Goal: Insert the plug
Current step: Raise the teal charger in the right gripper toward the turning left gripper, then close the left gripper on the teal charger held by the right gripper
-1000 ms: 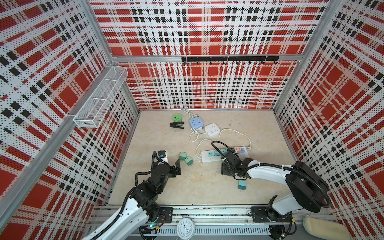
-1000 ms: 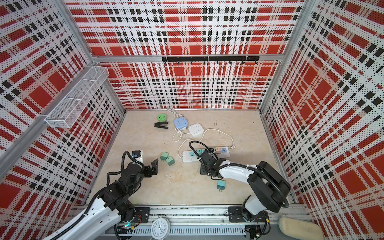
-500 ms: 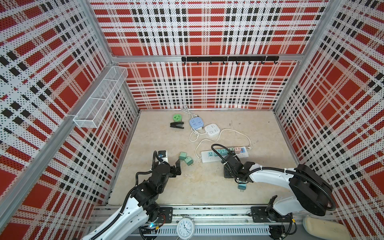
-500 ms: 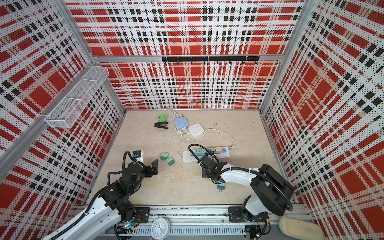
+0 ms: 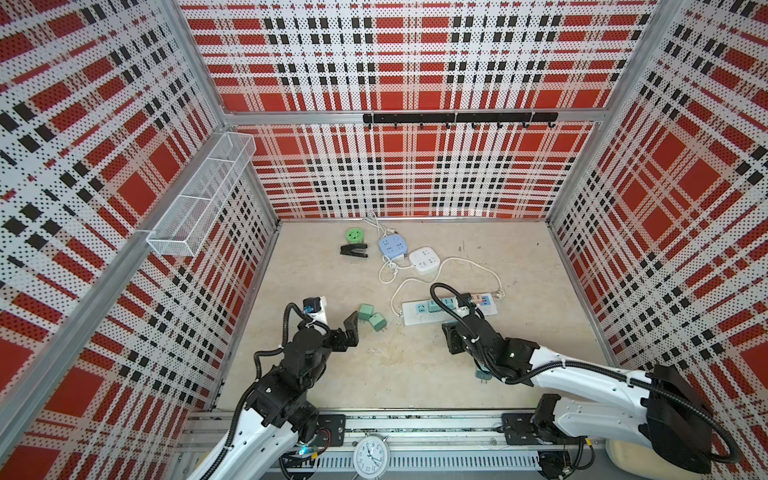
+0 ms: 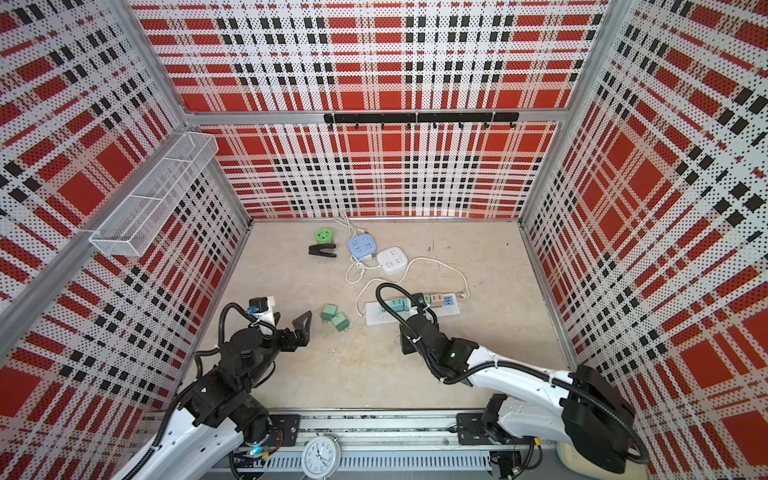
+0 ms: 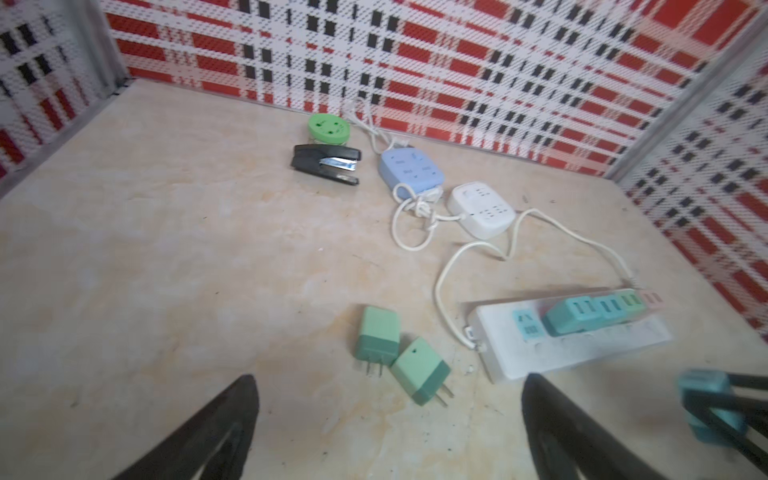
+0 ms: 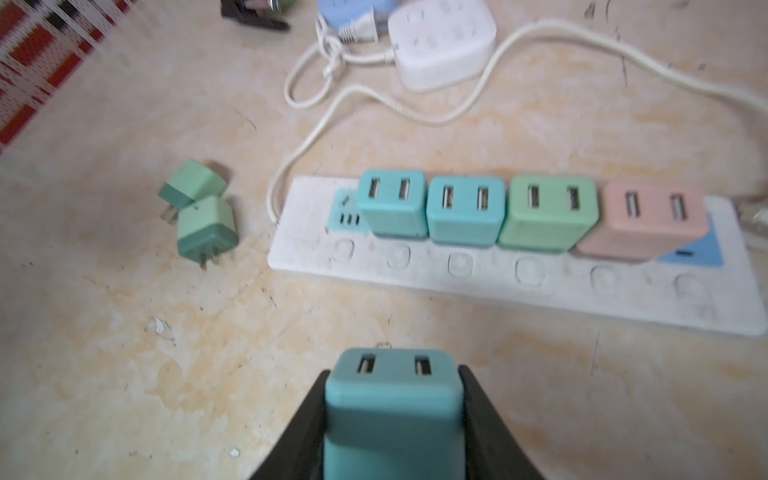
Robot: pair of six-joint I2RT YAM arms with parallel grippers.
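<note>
Tabletop [image 5: 386, 374] beige, scuffed, bearing power strip [image 5: 415, 319]; red-plaid perforated walls [image 5: 415, 62] surround.

Blurred plug [image 8: 392, 399] apparently teal, white power strip [image 8: 498, 286], pink adapter [image 8: 648, 224], red-black-white plaid walls [image 5: 415, 62], beige mottled tabletop [image 5: 415, 374]

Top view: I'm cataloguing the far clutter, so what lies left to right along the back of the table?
In a top view: green round socket → blue socket block → white socket block. The black stapler overlaps the round socket's span, so it is left out.
</note>
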